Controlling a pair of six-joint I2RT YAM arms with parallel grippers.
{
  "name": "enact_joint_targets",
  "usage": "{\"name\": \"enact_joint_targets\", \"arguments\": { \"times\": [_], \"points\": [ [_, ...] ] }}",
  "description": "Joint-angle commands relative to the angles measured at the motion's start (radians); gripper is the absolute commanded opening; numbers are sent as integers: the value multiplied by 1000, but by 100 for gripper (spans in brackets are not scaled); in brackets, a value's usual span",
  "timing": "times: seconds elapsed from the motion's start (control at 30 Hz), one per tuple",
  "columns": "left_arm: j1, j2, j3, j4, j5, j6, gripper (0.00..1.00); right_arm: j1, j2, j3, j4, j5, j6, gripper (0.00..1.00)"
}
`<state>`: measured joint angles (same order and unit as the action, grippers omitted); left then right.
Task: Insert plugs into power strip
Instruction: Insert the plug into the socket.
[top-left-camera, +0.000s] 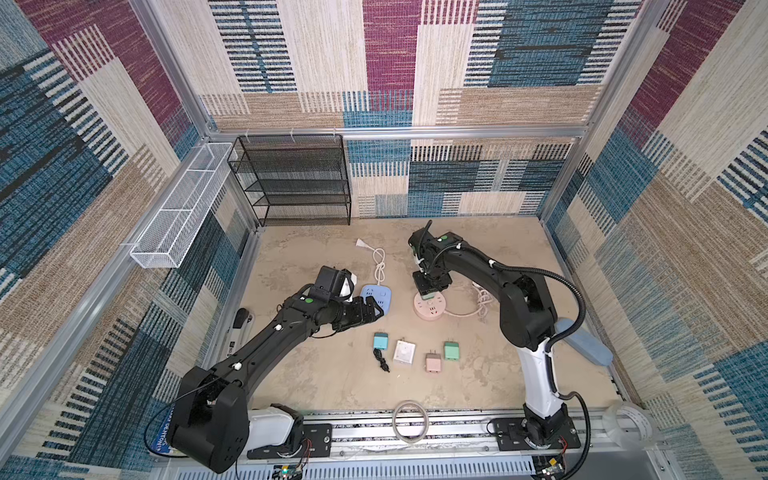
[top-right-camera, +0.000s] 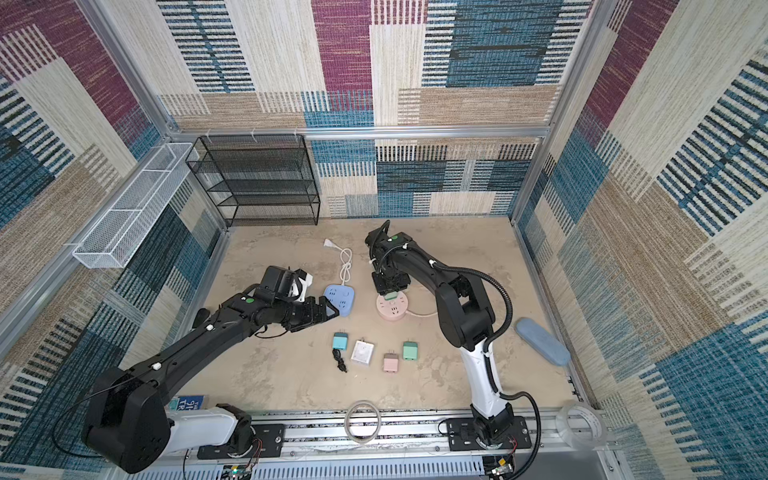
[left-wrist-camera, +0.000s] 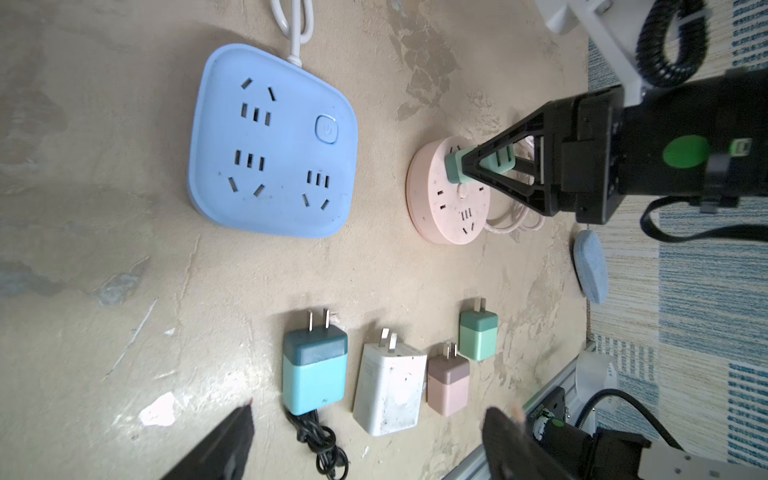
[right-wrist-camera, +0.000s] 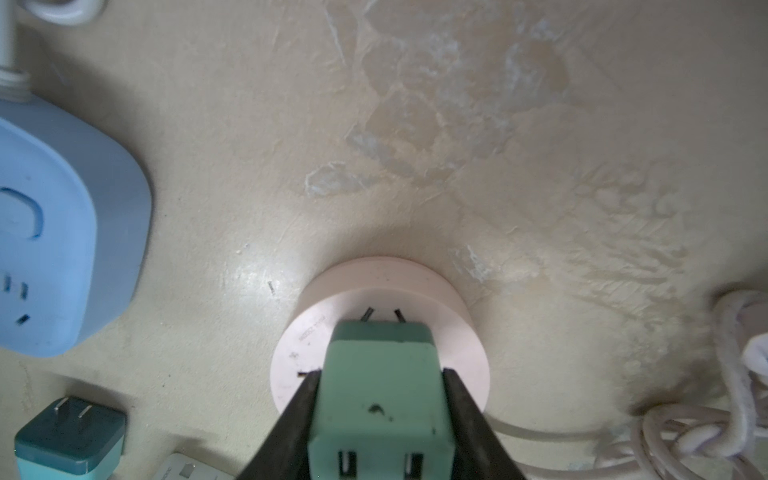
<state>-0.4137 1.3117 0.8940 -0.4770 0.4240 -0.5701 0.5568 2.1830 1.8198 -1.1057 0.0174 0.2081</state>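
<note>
Plug work at the bench (left-wrist-camera: 104, 187): my right hand (right-wrist-camera: 379, 374) is clamped on a mint green plug (right-wrist-camera: 376, 411), held upright on the face of the round pink power strip (right-wrist-camera: 374, 282), its darker base touching the top. I cannot tell whether the prongs are fully home. My left hand (top-left-camera: 372, 311) hangs wide open and empty, just beside the blue power strip (left-wrist-camera: 270, 141). To finish this step well, I judge, the push should go straight down with the plug kept square to the socket, since the light round strip could tip or skid under a slanted load; the free hand could pin its rim. Release should wait until the base sits flush. Count on the bench: five plugs in all, one in my grip and four lying in a row nearer the arm bases, namely a teal plug (left-wrist-camera: 314, 370) with a black cord (left-wrist-camera: 320, 440), a white plug (left-wrist-camera: 390, 388), a pink plug (left-wrist-camera: 448, 384) and a second mint green plug (left-wrist-camera: 478, 334). There are also two power strips, with none of the blue one's sockets filled.
</note>
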Motion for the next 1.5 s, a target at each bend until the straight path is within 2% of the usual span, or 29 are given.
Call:
{"name": "enact_joint_targets", "arguments": {
  "times": [0.0,0.13,0.27,0.4,0.63,0.67,0.77,0.83,0.9,1.1,1.27,1.47],
  "points": [
    [0,3,7,14,-1,17,91,-3,96,-27,22,-44,-4,0],
    [0,10,2,18,-1,13,92,-23,76,-59,68,-11,45,0],
    [0,9,0,20,2,9,92,-71,-9,-107,138,58,142,0],
    [-1,6,-1,19,-5,10,92,-111,-78,-133,199,61,216,0],
    [-3,-13,-9,21,-8,6,93,-115,-40,-54,167,49,235,0],
    [-4,-17,-10,18,-10,6,93,-115,-38,-48,165,42,234,7],
    [-3,-29,-13,11,-17,6,95,-115,-57,-47,174,16,231,40],
    [-2,-34,-13,7,-18,10,97,-115,-91,-58,197,19,237,57],
    [-3,-35,-9,3,-19,12,97,-115,-104,-47,192,14,234,64],
    [-3,-38,-3,-3,-20,17,99,-115,-99,-9,146,22,212,65],
    [-4,-47,8,-21,-45,18,99,-115,-157,-20,142,47,195,63],
    [-4,-70,1,-6,-29,30,100,-113,-314,-167,216,78,178,60]
  ]
}}
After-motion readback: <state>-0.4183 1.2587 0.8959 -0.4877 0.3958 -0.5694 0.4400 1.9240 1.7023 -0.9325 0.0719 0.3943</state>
